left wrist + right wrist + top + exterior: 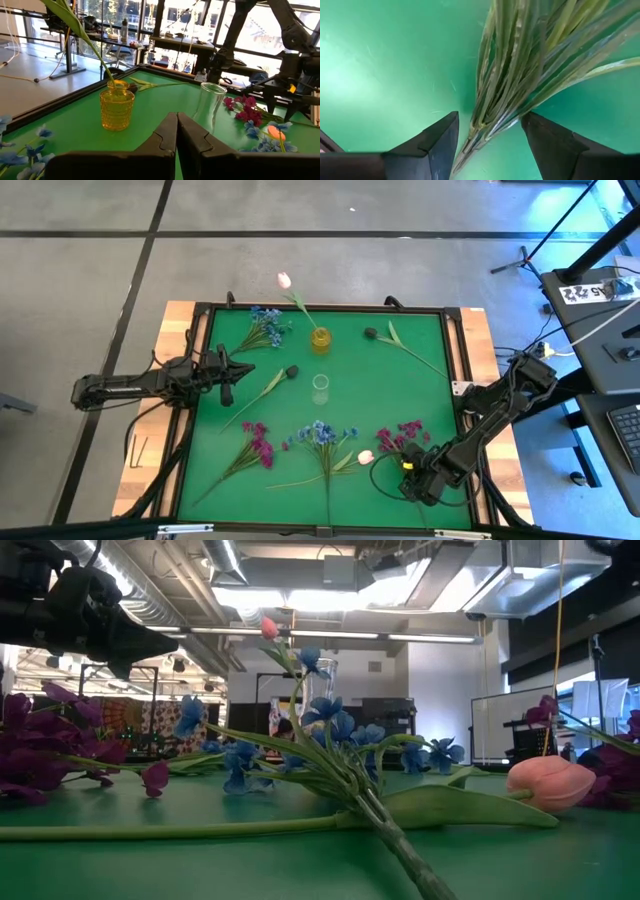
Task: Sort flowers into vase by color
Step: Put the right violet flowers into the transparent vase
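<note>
While the left gripper point(228, 370) waits closed, the right gripper point(487, 137) hangs open straddling magenta stems point(510, 85), lined up for grabbing.

A green mat point(420, 380) covers the wooden table point(175, 320), with a keyboard point(628, 425) just beside.

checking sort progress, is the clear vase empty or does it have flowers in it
Empty. The clear vase stands upright with nothing inside; only the yellow vase holds a stem, the pink tulip.
</note>
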Motion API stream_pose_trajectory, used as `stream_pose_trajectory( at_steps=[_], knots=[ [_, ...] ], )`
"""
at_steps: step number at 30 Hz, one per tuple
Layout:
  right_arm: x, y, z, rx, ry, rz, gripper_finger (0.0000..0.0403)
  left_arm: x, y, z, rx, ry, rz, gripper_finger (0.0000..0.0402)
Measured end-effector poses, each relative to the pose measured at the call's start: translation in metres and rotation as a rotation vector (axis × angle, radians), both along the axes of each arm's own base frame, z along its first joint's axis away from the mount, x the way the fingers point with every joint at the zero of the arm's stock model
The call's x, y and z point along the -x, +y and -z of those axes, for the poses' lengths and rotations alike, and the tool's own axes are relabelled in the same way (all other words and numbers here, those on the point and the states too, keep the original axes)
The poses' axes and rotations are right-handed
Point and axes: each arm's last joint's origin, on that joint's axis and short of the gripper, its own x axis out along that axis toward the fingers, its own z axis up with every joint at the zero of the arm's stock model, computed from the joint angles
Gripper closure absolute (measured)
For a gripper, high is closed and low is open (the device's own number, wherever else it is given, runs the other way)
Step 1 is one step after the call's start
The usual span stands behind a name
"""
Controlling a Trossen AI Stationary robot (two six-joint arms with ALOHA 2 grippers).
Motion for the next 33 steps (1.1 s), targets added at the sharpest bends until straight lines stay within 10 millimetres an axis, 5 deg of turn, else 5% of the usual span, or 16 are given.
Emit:
stream_pose_trajectory(
  at_steps=[9, 22, 33],
  knots=[
    [-0.013, -0.019, -0.001, -0.002, 0.061, -0.034, 0.0195, 0.0, 0.0, 0.0, 0.001, 0.0, 0.0, 0.0401],
    [-0.018, -0.025, -0.017, 0.061, 0.029, -0.072, 0.0387, 0.0, 0.0, 0.0, 0.003, -0.001, 0.0, 0.0401],
    [-0.005, -0.048, -0.074, 0.262, -0.164, -0.001, 0.0373, 0.0, 0.0, 0.0, 0.009, -0.002, 0.0, 0.0401]
  ],
)
